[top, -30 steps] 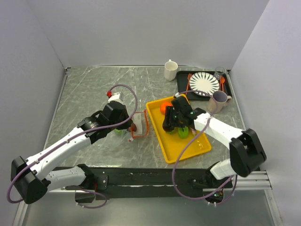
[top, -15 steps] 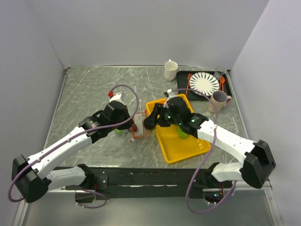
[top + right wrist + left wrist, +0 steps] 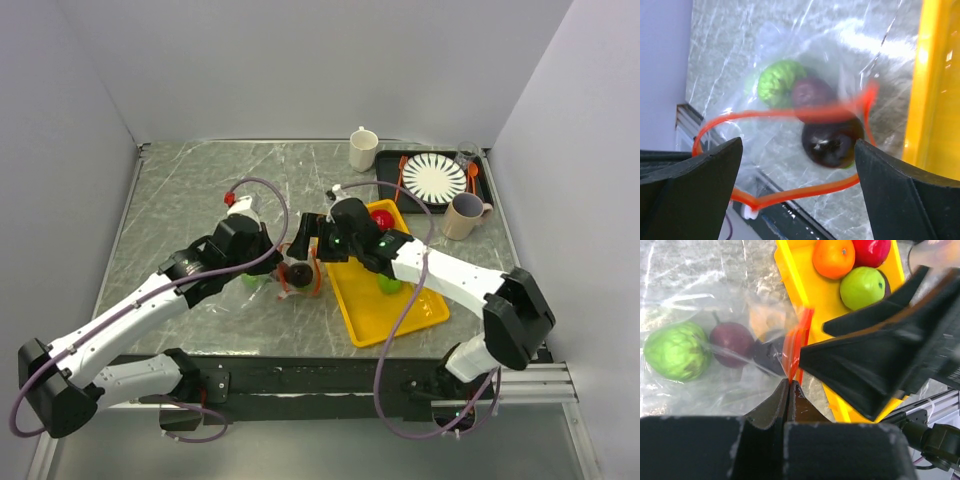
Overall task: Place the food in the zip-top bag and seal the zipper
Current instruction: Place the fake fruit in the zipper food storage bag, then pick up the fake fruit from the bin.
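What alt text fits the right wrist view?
The open right gripper hangs over the clear bag, its mouth ringed by the orange-red zipper. Inside lie a dark purple fruit, a reddish-purple fruit and a green fruit; yellow tray at right.

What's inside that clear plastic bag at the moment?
Through the zip-top bag show a green fruit, a purple fruit and a darker fruit at the mouth. Anything beneath that dark one is covered.

The yellow tray (image 3: 385, 318) blocks the zip-top bag (image 3: 705, 385) on its right side. The surface (image 3: 190, 200) left of the bag lies open.
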